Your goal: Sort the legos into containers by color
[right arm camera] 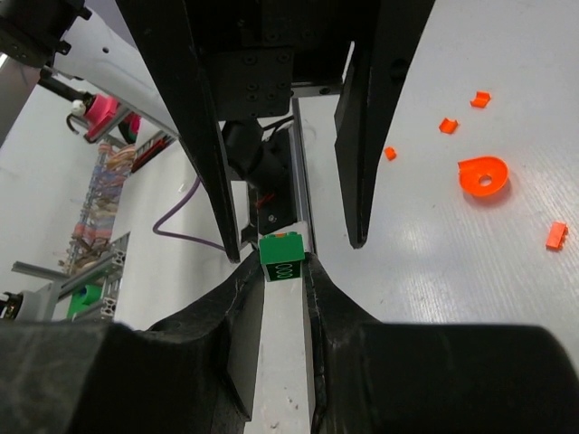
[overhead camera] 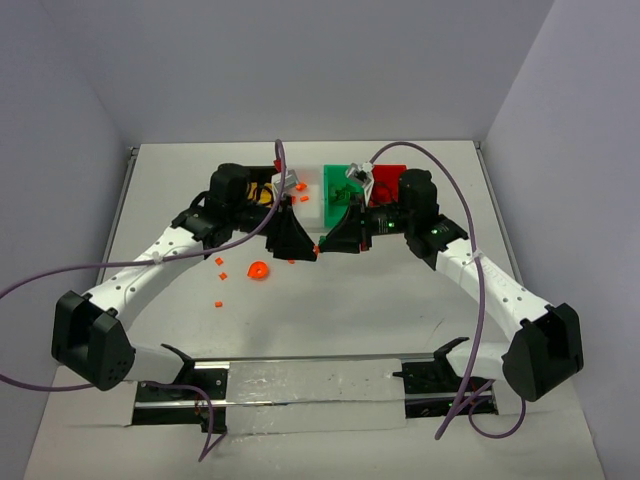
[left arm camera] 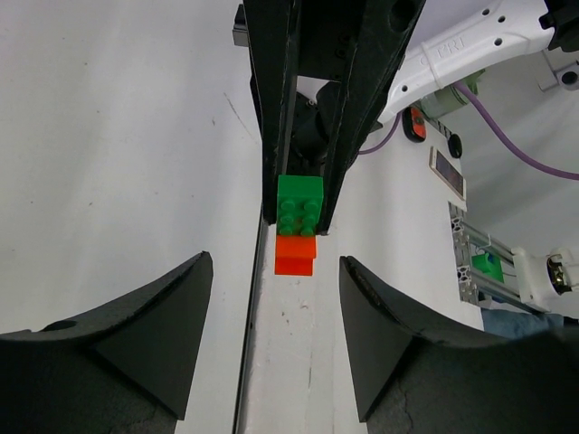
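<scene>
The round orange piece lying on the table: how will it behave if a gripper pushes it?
The round orange piece lies flat, so it will probably slide on the smooth table rather than roll. It looks like stiff, light plastic, unlikely to bend. Its low rim may be hard to pinch.

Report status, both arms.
Right gripper shut on green brick, orange brick joined to it. Left gripper open, facing it. Orange brick between its fingers.
</scene>
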